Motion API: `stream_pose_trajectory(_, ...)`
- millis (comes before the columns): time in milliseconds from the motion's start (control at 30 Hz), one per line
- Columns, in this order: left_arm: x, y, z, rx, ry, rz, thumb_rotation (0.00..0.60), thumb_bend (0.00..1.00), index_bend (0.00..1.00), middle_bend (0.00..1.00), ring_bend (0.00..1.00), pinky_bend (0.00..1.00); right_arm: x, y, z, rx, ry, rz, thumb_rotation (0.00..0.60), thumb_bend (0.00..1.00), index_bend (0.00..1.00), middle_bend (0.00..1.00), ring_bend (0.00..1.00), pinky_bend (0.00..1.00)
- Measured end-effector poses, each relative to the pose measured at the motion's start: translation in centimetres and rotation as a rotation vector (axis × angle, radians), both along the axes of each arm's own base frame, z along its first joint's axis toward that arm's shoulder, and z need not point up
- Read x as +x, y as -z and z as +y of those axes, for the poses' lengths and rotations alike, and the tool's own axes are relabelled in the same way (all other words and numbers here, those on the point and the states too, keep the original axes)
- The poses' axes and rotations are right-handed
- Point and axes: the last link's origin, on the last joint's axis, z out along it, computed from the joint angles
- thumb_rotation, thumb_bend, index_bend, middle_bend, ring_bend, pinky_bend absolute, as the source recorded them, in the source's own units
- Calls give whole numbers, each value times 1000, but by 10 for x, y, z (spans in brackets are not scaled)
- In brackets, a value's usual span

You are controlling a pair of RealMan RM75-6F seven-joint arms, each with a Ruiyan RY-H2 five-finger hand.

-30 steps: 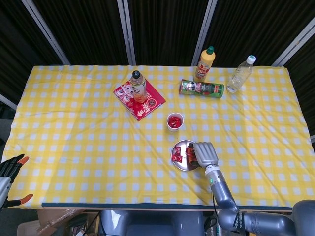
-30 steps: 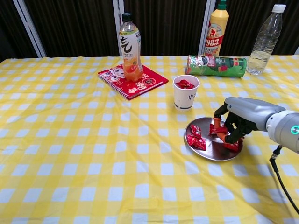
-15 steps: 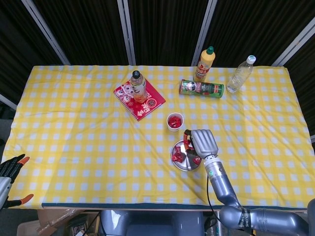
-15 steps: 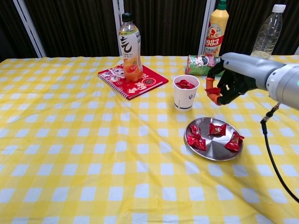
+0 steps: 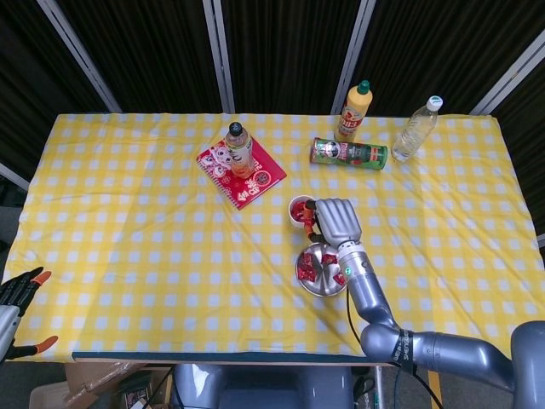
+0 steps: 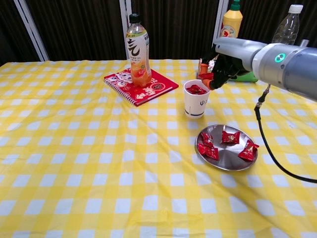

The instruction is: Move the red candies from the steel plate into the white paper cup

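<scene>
My right robot hand [image 6: 221, 63]: above the white paper cup [image 6: 196, 98], fingers curled; I cannot tell if a candy is pinched
Left robot hand [image 5: 17, 294]: off the desk [image 6: 74, 163], fingers apart, holding nothing
Red candies [image 6: 225, 143]: on the steel plate [image 6: 226, 159]; more in the cup
Handling: light, crinkly, slippery wrappers; I'd pinch the twisted ends

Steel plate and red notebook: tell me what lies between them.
Only the white paper cup sits near that line, just behind it; otherwise bare checked cloth between steel plate and red notebook, chest view.
</scene>
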Motion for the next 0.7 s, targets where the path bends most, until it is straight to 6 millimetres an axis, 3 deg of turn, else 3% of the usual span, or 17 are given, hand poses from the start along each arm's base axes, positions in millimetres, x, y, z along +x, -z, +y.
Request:
stream_pose_trajectory(333,-1,0,1,-2,-11,-2,600,71,0,0,0,0,1,17,-33,5,41,14,600,593,577,789,831,998)
stream_pose_trajectory(500,-1,0,1,-5,-11,-4,600,71,0,0,0,0,-3,28,-38,23,57,23,600,577,402,789,831,998)
stream_pose_trajectory(700,0,0,1,-6,-10,-8,600,71,0,0,0,0,-6,33,-39,25,59,33,600,491,268,789,831,998)
